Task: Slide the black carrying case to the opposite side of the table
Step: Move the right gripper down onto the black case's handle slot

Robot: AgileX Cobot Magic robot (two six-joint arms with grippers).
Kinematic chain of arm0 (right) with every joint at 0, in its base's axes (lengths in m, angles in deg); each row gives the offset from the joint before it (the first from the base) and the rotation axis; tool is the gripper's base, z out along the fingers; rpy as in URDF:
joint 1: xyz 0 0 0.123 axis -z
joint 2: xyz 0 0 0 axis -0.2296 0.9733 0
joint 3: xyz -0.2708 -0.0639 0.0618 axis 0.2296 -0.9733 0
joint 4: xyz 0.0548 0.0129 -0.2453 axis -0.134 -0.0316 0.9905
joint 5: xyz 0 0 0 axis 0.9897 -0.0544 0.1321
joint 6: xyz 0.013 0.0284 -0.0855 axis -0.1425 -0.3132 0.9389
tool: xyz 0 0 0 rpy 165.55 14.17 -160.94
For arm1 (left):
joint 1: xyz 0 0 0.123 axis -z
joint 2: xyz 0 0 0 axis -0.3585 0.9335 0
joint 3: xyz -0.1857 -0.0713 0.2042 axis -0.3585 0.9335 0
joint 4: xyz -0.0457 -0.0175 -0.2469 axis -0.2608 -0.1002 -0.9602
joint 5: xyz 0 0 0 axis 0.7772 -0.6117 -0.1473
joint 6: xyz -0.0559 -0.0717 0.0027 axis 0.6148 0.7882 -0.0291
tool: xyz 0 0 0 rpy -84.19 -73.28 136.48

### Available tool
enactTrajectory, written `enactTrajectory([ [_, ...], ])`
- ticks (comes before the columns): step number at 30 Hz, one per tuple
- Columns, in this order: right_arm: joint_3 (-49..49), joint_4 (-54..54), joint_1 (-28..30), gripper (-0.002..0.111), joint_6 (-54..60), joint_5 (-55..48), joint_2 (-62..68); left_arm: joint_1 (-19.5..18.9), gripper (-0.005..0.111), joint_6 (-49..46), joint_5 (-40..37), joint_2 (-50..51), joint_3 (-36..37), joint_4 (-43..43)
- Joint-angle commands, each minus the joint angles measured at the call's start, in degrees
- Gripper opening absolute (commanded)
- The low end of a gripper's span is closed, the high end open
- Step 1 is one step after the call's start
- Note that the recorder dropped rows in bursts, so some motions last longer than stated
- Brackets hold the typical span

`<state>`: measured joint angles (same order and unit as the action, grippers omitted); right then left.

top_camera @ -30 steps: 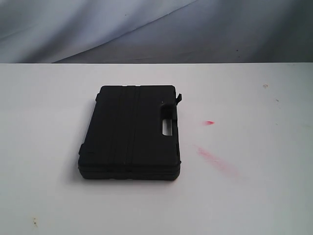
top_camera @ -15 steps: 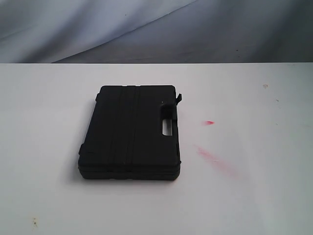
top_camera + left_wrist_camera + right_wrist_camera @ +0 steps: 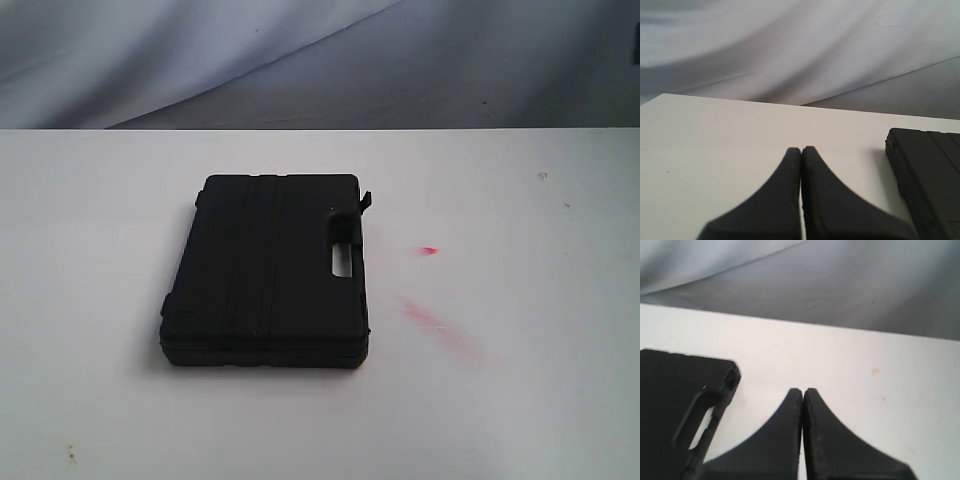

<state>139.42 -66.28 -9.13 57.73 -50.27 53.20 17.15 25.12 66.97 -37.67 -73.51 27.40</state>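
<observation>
Found left pincer [image 3: 800,150] and right pincer [image 3: 803,391] pressed together and empty, with case [image 3: 265,270] flat on surface [image 3: 520,400] between the 2, touching neither; judged liable to pivot rather than slide if pushed off-centre by narrow tips.

Open table [image 3: 540,400] surface lies all round the case [image 3: 265,270], the sole obstacle.

The black case [image 3: 262,268] lay flat on the white table [image 3: 520,400], more toward its left edge. The handle slot [image 3: 340,258] faced the right edge. Red smudges [image 3: 430,315] marked the table beside it. Grey cloth [image 3: 300,60] hung past the far edge.
</observation>
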Motion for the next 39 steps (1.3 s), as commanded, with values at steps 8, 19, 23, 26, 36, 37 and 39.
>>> enactTrajectory([
  [8, 1.2, -5.6, -13.3, 0.0, -5.9, 6.0, 23.2, -0.2, 0.001, -0.5, 0.1, -0.3, 0.3, -0.6],
  [19, 17.6, -8.2, -17.0, 0.0, -7.2, -9.7, 40.5, -0.2, 0.001, -0.5, 0.1, -0.3, 0.3, -0.6],
  [23, 22.5, -8.2, -17.0, 0.0, -7.2, -15.2, 43.9, -0.2, 0.001, -0.5, 0.1, -0.3, 0.3, -0.6],
  [26, 27.1, -8.9, -17.0, 0.0, -7.2, -20.3, 46.7, -0.2, 0.001, -0.6, 0.1, -0.3, 0.3, -0.6],
  [36, 34.3, -11.7, -16.7, 0.0, -7.0, -22.3, 52.3, -0.2, 0.001, -0.6, 0.1, -0.3, 0.3, -0.6],
  [37, 34.3, -11.8, -16.5, 0.0, -7.0, -21.8, 52.7, -0.2, 0.001, -0.6, 0.1, -0.3, 0.3, -0.6],
  [39, 34.3, -12.2, -15.9, 0.0, -7.1, -21.1, 53.3, -0.2, 0.001, -0.4, 0.1, -0.3, 0.3, -0.6],
])
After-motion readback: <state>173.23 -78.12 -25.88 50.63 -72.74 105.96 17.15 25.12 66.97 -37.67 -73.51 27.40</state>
